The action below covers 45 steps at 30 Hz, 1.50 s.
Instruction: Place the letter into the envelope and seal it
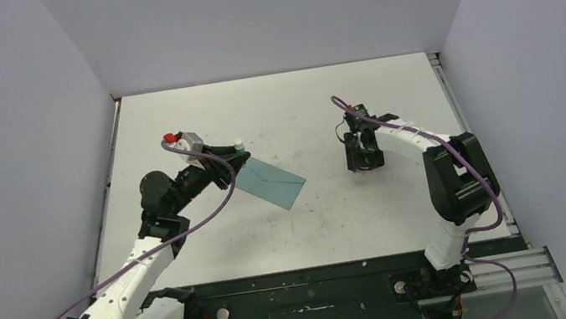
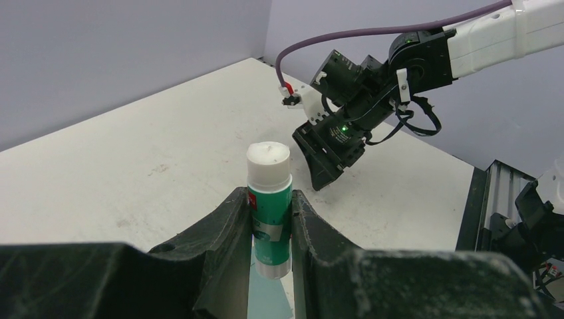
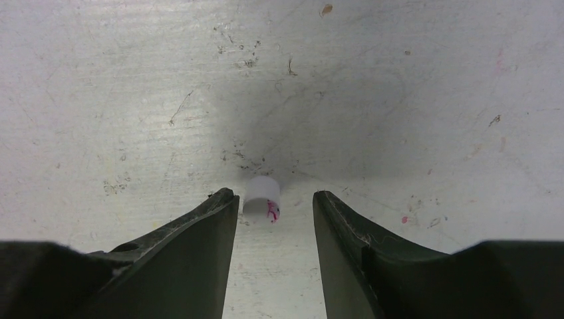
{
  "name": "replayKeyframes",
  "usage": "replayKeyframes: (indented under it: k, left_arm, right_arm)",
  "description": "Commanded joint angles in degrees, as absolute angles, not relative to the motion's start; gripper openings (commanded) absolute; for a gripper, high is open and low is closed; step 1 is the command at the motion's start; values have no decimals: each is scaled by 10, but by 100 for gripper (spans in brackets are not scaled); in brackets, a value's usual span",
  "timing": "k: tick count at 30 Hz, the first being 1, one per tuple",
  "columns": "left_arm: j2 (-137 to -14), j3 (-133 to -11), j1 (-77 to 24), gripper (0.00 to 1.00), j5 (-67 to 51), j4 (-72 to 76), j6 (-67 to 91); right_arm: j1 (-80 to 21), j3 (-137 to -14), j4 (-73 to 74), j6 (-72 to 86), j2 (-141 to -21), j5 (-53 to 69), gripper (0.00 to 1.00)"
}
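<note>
Left gripper (image 2: 271,199) clamped — right gripper (image 3: 274,199) low, jaws apart.

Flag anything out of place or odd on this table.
A small white cylinder, possibly a cap, lies loose on the table between the open fingers of the right pincer, untouched. The left pincer grips a green glue stick upright over the teal envelope, which lies askew.

table (image 1: 272,110): white, scuffed | on it: envelope (image 1: 270,183), small white cap (image 3: 262,198)
</note>
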<state>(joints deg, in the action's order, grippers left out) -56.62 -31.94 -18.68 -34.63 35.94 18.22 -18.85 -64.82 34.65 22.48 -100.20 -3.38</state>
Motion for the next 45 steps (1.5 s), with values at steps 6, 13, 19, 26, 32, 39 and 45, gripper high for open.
replayKeyframes:
  k: [6,13,19,26,32,39,45]
  left_arm:
    - [-562,-312,-188,0,-351,387,196]
    - [-556,-309,-188,0,-350,384,197]
    - [-554,-313,-190,0,-367,382,194]
    - [-566,-352,-223,0,-404,314,125]
    - [-585,-394,-256,0,-406,234,49]
    - [-594,-413,-268,0,-406,205,18]
    - [-594,-414,-273,0,-404,206,22]
  right_arm:
    - [-195,-641,340,219,-1016,-28,39]
    - [-195,-641,339,223,-1014,-16,19]
    - [-195,-668,361,225,-980,13,5]
    - [-199,-746,331,216,-900,274,5]
    - [-224,-789,234,301,-869,470,5]
    - [-250,-768,79,462,-852,555,5]
    - [-287,-733,-44,562,-847,569,5]
